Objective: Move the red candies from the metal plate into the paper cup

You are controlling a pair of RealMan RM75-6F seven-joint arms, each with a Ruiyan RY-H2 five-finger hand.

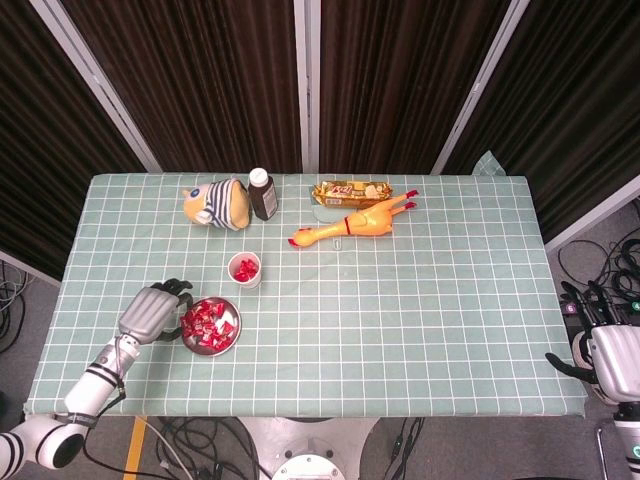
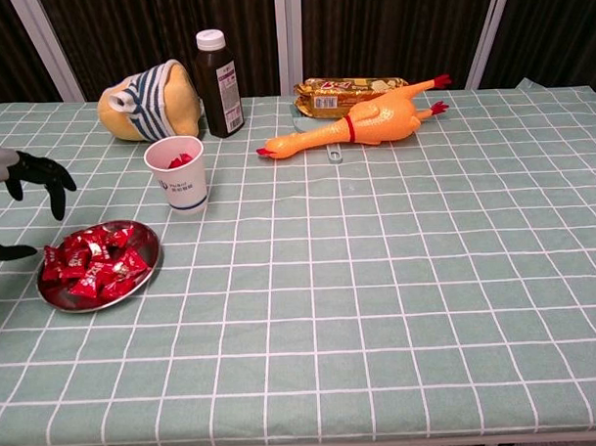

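Left hand [image 1: 155,312] hovers just left of the plate [image 1: 230,335], fingers [image 2: 44,179] spread, holding nothing. Candies [image 1: 206,320] are heaped on the plate; a few more lie inside the cup [image 1: 245,270], which stands upright just beyond the plate. Right hand [image 1: 612,362] sits off the table's right edge; whether its fingers are spread or closed cannot be told.

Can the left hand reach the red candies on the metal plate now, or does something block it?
Probably yes. The left hand hovers open just beside the metal plate, fingers toward the red candies, and nothing stands between them. The paper cup stands apart, behind the plate.
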